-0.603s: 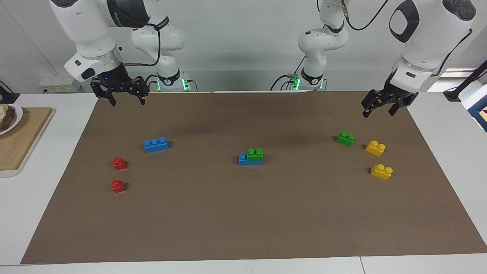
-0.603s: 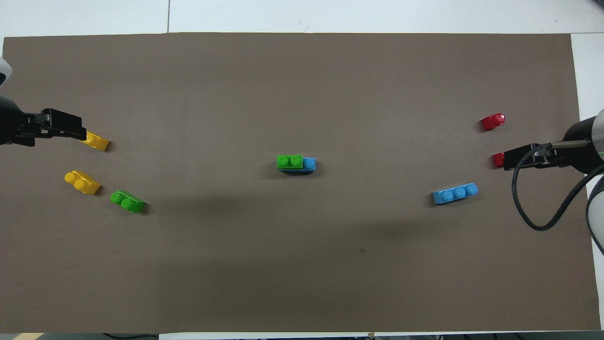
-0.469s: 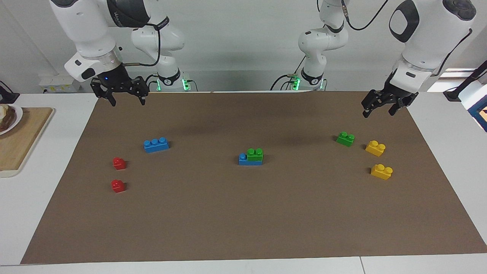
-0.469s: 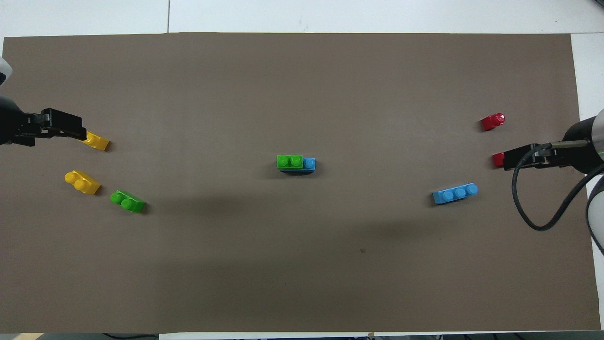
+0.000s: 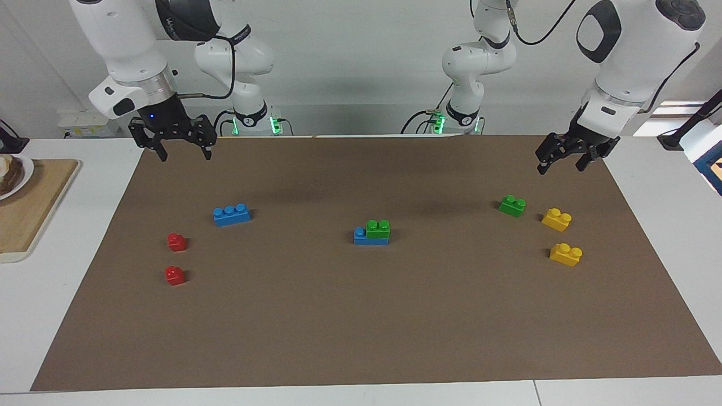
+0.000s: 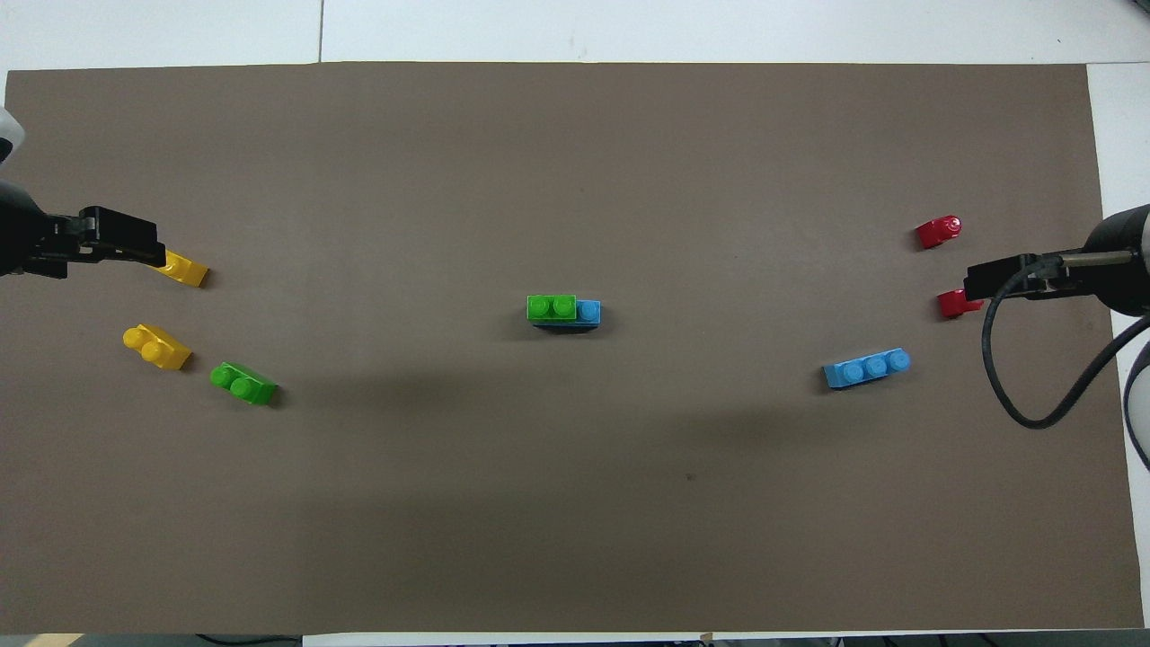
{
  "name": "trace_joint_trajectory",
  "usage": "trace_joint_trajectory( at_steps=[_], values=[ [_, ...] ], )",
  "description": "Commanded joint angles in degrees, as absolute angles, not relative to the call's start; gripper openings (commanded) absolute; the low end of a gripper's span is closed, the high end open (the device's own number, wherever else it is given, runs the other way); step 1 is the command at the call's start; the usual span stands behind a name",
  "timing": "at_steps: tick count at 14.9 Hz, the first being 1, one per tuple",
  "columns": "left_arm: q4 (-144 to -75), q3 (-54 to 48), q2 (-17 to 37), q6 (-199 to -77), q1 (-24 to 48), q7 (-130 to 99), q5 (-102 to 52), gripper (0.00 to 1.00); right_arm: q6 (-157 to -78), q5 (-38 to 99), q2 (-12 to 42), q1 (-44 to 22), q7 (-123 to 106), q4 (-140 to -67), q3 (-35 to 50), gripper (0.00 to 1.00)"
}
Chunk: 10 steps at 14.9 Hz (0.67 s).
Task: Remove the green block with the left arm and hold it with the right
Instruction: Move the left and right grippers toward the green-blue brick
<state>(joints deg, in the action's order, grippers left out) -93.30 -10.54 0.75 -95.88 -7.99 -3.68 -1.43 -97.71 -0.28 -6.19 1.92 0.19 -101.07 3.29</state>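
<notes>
A green two-stud block point(image 5: 378, 228) sits pressed on a blue brick point(image 5: 361, 237) at the middle of the brown mat; both show in the overhead view, the green block point(image 6: 551, 307) and the blue brick point(image 6: 588, 312). A second green block point(image 5: 511, 205) point(image 6: 243, 384) lies loose toward the left arm's end. My left gripper point(image 5: 561, 163) hangs open and empty near the middle of the mat's short edge at that end point(image 6: 148, 250). My right gripper point(image 5: 181, 148) hangs open and empty near the middle of the mat's short edge at the right arm's end point(image 6: 979, 283).
Two yellow bricks point(image 5: 557, 219) point(image 5: 566, 254) lie beside the loose green block. A blue three-stud brick point(image 5: 232, 215) and two red bricks point(image 5: 176, 242) point(image 5: 174, 276) lie toward the right arm's end. A wooden board point(image 5: 28, 203) with a plate lies off the mat there.
My right gripper has risen a little and shifted toward the right arm's end of the table. The left gripper has barely moved. The bricks have not moved.
</notes>
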Motion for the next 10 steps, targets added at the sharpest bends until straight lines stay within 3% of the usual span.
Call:
trace_joint_trajectory(
  at_steps=[1,10],
  values=[
    [-92.90,-10.55,0.44,-95.45,-8.00,-3.87,-0.53,1.00,-99.40,1.40,-6.94,2.99,-2.37,-102.13,3.60,1.00],
    [-93.16,-10.55,-0.70,-95.01,-8.26,-4.13,-0.62,1.00,-99.67,7.17,-3.43,1.05,53.20,-102.57,4.04,1.00]
  ],
)
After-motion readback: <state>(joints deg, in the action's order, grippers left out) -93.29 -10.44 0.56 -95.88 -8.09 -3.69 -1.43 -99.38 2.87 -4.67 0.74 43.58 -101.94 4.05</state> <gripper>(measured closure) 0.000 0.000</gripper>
